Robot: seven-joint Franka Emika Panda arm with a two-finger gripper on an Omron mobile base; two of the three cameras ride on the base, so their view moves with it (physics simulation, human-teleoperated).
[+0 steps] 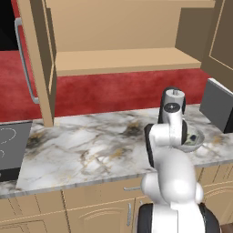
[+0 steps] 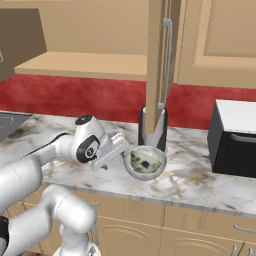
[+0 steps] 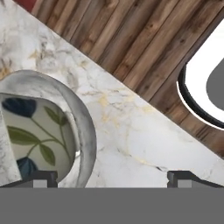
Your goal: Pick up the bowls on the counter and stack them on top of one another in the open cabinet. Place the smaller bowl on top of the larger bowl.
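I see the gripper [image 3: 112, 177] fingers spread wide, gripping nothing. Larger bowl [image 3: 65, 109] rim runs past my left fingertip [image 3: 41, 177]; bare counter [image 3: 127, 144] between the fingers, counter edge just beyond.

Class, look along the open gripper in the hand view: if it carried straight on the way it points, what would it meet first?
Most likely the marble counter beside the larger bowl: bare marble lies between the fingertips of the gripper. One fingertip lines up with the bowl's rim, so it might clip that first; depth is unclear.
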